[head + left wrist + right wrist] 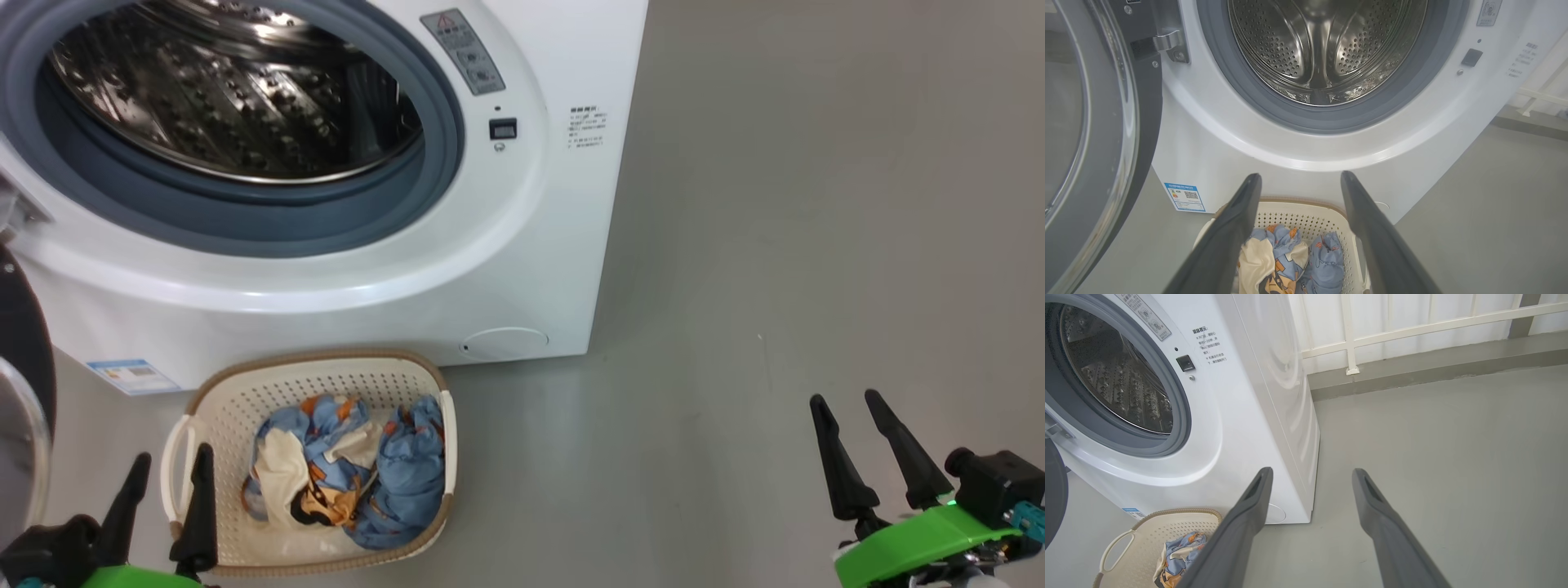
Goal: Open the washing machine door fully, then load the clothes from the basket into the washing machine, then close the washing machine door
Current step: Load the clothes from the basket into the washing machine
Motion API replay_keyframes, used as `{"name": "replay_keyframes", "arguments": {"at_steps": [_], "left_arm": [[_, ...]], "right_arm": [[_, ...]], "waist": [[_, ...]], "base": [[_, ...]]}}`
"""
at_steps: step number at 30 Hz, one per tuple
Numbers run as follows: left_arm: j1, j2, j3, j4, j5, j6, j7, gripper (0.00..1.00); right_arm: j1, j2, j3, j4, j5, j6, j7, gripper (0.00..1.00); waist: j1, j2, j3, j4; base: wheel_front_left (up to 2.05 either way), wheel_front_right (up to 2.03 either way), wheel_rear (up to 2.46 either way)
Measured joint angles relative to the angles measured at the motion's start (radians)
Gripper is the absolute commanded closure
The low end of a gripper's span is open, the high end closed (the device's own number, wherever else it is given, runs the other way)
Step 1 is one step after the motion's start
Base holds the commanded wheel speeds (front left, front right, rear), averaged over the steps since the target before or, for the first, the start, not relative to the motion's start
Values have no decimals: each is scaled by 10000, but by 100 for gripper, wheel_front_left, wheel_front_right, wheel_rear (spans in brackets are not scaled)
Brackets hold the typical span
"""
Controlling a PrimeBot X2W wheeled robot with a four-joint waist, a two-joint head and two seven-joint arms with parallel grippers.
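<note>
Left tool and right tool gape empty. Sink the left into the clothes in the basket; pinch thick folds.

Laundry corner, white front-loading washing machine, cream basket of clothes on bare grey floor, white railing behind

Shiny steel drum, matt rubber gasket, perforated plastic basket, soft cloth clothes

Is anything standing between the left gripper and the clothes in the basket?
Nothing visible does. The open left gripper hangs near the left handle of the basket; the clothes lie uncovered inside. The washing machine door is swung aside, left.
</note>
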Motion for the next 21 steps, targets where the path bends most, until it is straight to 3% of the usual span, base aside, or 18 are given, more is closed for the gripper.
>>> {"name": "replay_keyframes", "arguments": {"at_steps": [9, 21], "left_arm": [[-505, -138, -541, 1202, -144, 0, 2, 0], [-3364, 178, -1937, 4006, -748, 0, 2, 0]], "right_arm": [[-529, 288, 38, -159, -190, 0, -2, 0], [-1629, 777, 13, -468, -564, 0, -2, 0]], "waist": [[0, 0, 815, -108], [0, 0, 2594, -257]], "base": [[0, 0, 0], [0, 0, 0]]}}
